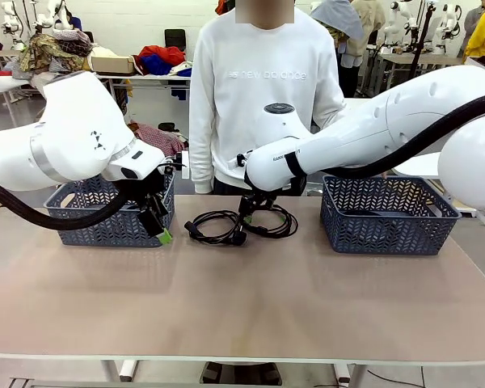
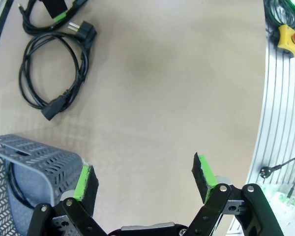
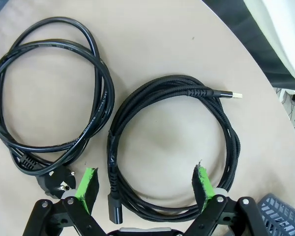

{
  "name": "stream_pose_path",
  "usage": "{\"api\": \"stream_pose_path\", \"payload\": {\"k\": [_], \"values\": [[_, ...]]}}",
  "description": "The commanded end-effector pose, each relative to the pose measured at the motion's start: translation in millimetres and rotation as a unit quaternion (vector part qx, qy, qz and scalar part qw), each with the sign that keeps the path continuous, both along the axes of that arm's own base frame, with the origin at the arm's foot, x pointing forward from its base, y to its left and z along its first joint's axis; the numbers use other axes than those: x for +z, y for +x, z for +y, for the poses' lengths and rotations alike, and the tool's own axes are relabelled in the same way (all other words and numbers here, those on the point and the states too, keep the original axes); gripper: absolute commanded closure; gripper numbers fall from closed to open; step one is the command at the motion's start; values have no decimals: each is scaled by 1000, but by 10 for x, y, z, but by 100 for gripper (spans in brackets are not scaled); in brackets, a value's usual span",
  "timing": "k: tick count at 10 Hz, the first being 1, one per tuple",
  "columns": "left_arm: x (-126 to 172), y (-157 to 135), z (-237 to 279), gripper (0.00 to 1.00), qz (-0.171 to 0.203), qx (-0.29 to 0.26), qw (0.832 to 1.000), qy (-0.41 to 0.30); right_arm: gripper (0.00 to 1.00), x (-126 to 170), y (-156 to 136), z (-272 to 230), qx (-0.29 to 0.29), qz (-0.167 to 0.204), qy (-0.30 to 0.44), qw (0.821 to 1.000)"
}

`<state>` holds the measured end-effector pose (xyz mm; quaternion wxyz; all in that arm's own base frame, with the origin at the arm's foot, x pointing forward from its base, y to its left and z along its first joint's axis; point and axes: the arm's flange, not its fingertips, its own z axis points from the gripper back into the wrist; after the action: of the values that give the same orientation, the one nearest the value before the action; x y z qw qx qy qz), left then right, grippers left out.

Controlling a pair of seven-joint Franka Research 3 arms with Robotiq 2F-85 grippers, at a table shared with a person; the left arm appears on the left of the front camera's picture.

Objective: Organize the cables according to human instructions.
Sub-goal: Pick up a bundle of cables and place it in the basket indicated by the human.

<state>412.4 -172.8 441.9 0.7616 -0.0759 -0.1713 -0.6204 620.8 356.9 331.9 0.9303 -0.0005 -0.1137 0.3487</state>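
Braided cable (image 3: 111, 147) first: it lies as a flat coil on the table (image 1: 250, 307), centre, far side, close to the person (image 1: 259, 105), its gold-tipped connector (image 3: 231, 94) poking out of the ring. My right gripper (image 3: 145, 186) hangs straight over it, jaws spread wide and gripping nothing. In the right wrist view the near arc of the coil runs between the two green pads (image 3: 86, 184); I can't tell whether they touch it.

Just beside it, on my left, is the smooth cord (image 3: 104, 98), a looser round coil with its plug (image 3: 54, 179) near the left-hand pad. The two coils lie close, but I can't say if they touch. There's fine white print along this cord's jacket, too small to read.

My left gripper (image 2: 143, 179) is open too, empty, over bare tabletop at the corner of the left basket (image 2: 34, 157), well apart from the smooth cord. A dark loop of cord shows inside that basket.

The right basket (image 1: 384, 234) sits at the table's right side.

Readable writing: "new balance" across the person's white sweatshirt (image 1: 267, 75). A yellow emergency stop button (image 2: 290, 37) sits on the rail by the table edge.
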Motion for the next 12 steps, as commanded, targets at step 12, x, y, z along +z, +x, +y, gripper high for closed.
{"api": "stream_pose_path", "payload": {"k": [12], "values": [[14,7,28,0,1,-1,1000,1,0,-230,140,111,-19,22,-25,999]]}}
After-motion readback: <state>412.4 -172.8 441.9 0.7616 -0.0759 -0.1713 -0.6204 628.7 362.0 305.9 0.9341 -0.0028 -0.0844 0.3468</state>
